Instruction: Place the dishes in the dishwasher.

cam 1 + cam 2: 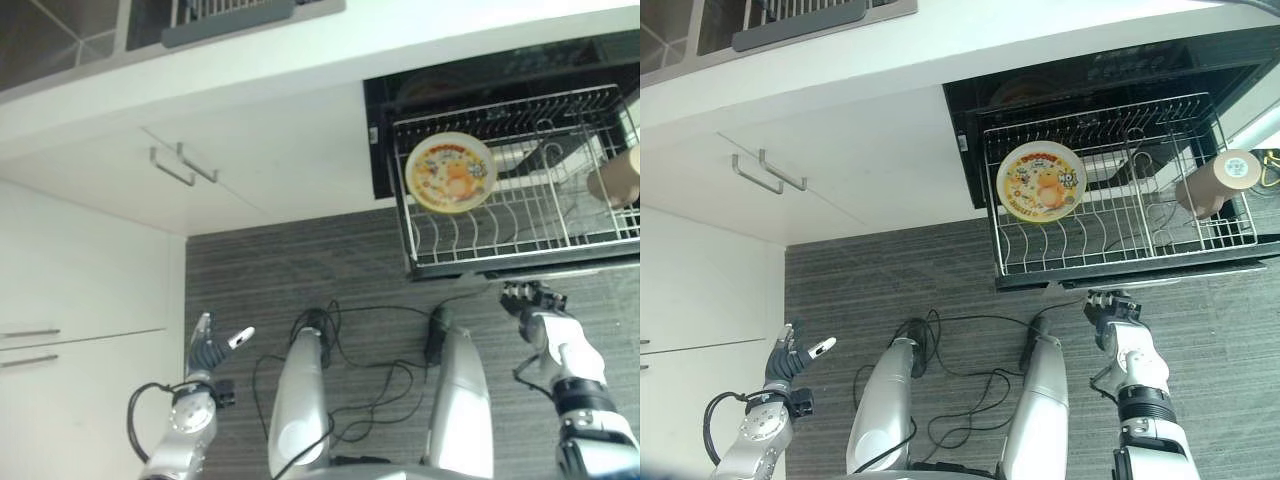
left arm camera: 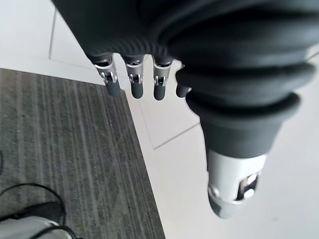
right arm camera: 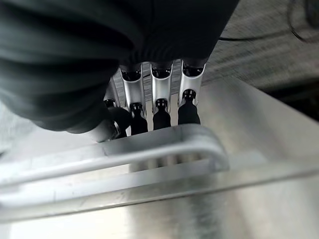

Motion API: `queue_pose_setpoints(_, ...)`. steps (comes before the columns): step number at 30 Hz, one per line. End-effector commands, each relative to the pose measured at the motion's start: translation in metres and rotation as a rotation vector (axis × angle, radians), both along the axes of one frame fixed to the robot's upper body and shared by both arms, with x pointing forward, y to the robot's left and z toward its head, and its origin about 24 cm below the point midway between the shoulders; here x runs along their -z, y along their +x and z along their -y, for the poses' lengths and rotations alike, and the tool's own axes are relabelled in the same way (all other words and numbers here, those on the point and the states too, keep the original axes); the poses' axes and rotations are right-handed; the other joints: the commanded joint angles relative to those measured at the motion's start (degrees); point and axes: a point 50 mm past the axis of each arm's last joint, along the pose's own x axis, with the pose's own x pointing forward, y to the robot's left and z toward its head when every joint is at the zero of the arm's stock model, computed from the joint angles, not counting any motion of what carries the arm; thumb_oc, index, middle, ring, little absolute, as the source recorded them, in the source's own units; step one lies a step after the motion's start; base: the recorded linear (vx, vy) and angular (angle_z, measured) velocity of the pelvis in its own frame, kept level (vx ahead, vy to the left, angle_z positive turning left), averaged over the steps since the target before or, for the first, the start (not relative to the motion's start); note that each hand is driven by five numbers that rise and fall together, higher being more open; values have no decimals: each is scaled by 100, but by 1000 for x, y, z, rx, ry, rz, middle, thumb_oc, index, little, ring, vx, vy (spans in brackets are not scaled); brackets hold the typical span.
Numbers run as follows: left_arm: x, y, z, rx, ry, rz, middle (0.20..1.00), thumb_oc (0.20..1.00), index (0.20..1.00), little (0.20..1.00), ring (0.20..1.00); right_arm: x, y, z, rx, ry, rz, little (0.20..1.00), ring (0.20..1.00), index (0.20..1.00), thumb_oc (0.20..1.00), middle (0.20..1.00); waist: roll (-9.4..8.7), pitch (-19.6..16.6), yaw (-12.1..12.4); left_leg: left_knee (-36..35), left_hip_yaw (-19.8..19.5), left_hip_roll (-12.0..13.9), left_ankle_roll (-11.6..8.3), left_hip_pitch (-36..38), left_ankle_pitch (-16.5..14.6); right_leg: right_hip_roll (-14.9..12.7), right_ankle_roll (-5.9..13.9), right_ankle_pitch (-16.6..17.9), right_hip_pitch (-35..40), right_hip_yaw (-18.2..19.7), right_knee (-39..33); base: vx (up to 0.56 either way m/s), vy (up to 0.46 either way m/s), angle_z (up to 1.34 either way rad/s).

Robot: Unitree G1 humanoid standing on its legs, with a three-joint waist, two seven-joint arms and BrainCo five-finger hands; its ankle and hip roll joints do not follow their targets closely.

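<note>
The dishwasher's wire rack [image 1: 520, 238] is pulled out over the grey floor. A yellow cartoon plate [image 1: 450, 172] stands upright in its tines on the left side. A brown cup [image 1: 615, 180] lies at the rack's right end. My right hand [image 1: 533, 298] is at the drawer's front edge. In the right wrist view its fingers [image 3: 160, 102] curl down behind the silver handle bar [image 3: 149, 147], with the thumb close by. My left hand [image 1: 207, 350] hangs low at the left beside the white cabinet, with straight fingers [image 2: 132, 82] and nothing in it.
White cabinet doors with metal handles [image 1: 182, 165] run along the left. Above them lies a pale countertop [image 1: 330, 50], and a dark drying rack [image 1: 228, 22] sits on it. Grey striped floor [image 1: 300, 270] spreads before the dishwasher.
</note>
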Motion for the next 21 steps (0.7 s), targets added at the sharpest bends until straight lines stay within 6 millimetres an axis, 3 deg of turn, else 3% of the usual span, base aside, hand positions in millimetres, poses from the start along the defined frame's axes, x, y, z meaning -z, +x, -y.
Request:
queue_pose_setpoints(1, -13, -2, -27, 3, 67, 4, 1000, 1000, 1000, 1000, 1000, -67, 36, 3, -96, -192, 253, 200, 200, 200, 200, 200, -64, -284, 117, -211, -477, 197, -63, -21, -6, -316, 100, -149, 544, 156, -411, 0, 0, 0)
queue_pose_setpoints(4, -13, -2, -27, 34, 84, -14, 1000, 1000, 1000, 1000, 1000, -76, 40, 16, -111, -324, 189, 200, 200, 200, 200, 200, -50, -297, 190, -248, -551, 189, -66, -11, 33, -311, 87, -158, 547, 161, -408, 0, 0, 0)
queue_pose_setpoints(5, -12, -2, -28, 37, 95, -29, 1000, 1000, 1000, 1000, 1000, -88, 47, 24, -132, -448, 147, 200, 200, 200, 200, 200, -43, -309, 248, -239, -584, 207, -70, 47, -1, -315, 77, -203, 593, 148, -409, 41, -12, -2)
queue_pose_setpoints(10, -9, -3, -35, 30, 103, -65, 1000, 1000, 1000, 1000, 1000, -122, 60, 38, -160, -703, 82, 200, 200, 200, 200, 200, 37, -342, 312, -281, -548, 190, -63, 123, 31, -324, 27, -278, 604, 150, -289, 51, 9, 0)
queue_pose_setpoints(12, -6, -5, -36, 54, 117, -98, 1000, 1000, 1000, 1000, 1000, -144, 65, 44, -150, -845, 21, 200, 200, 200, 200, 200, 85, -336, 378, -207, -555, 161, -82, 109, -29, -363, 8, -379, 593, 144, -165, 53, -38, 9)
queue_pose_setpoints(17, 0, -7, -38, 74, 132, -136, 1000, 1000, 1000, 1000, 1000, -178, 81, 43, -143, -957, -35, 200, 200, 200, 200, 200, 239, -309, 505, -245, -569, 150, -99, 86, 26, -396, -39, -520, 482, 153, 57, 44, -27, 2)
queue_pose_setpoints(21, 4, -10, -39, 73, 133, -157, 1000, 1000, 1000, 1000, 1000, -193, 85, 42, -133, -1003, -62, 200, 200, 200, 200, 200, 320, -317, 569, -277, -585, 113, -103, 71, 59, -389, -81, -619, 436, 170, 176, 70, -26, 0)
